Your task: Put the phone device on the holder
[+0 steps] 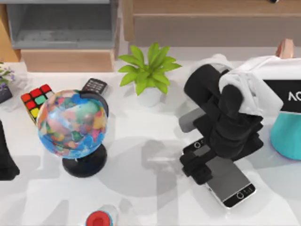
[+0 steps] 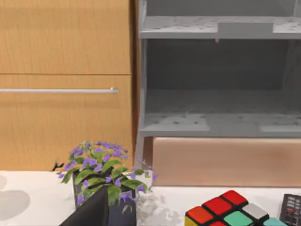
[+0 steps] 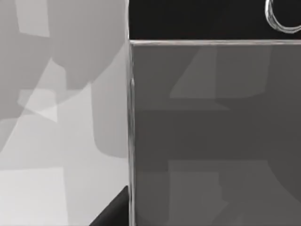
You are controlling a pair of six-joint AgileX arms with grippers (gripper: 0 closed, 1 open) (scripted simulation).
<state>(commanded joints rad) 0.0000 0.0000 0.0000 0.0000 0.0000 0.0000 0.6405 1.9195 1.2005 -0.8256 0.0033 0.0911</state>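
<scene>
Right gripper (image 1: 200, 162) low over phone (image 1: 233, 181) lying flat on table (image 1: 150, 141), right side; finger state unclear. Left arm (image 1: 7, 155) parked at left edge.

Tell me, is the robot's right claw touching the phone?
Cannot tell. In the top view the right gripper sits over one end of the phone, hiding where they meet. The right wrist view shows the phone's screen close up, no contact line.
</scene>
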